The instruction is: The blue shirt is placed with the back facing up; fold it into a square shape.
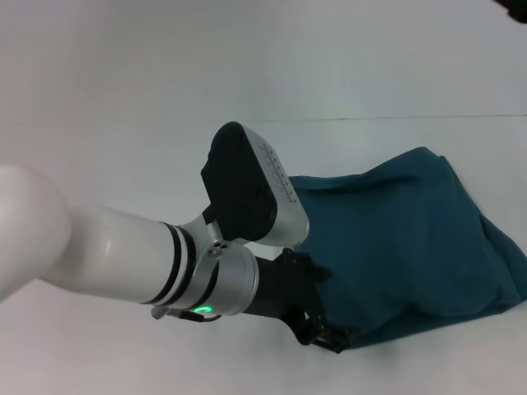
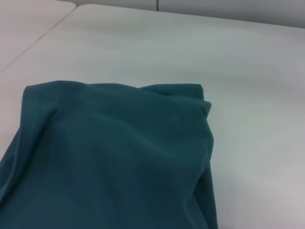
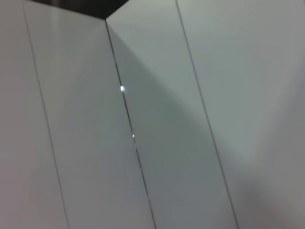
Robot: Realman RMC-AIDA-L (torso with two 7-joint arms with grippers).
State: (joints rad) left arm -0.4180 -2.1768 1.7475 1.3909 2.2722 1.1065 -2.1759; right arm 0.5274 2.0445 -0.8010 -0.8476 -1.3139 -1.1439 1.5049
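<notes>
The blue shirt [image 1: 403,247] lies folded and fairly flat, in a rough four-sided shape, at the right of the white table [image 1: 123,123]. My left arm reaches across from the left, and its black gripper [image 1: 328,336] sits at the shirt's near-left corner, open at the shirt's edge, which lies loose on the table. Close up in the left wrist view, the blue shirt [image 2: 114,157] shows as a folded layer with a rounded corner. The right gripper is out of view; its wrist view shows only pale wall panels.
The white table top [image 2: 248,71] spreads beyond the shirt, with a seam to a second table [image 2: 28,19] beside it. A small dark shape [image 1: 515,4] sits at the far right corner.
</notes>
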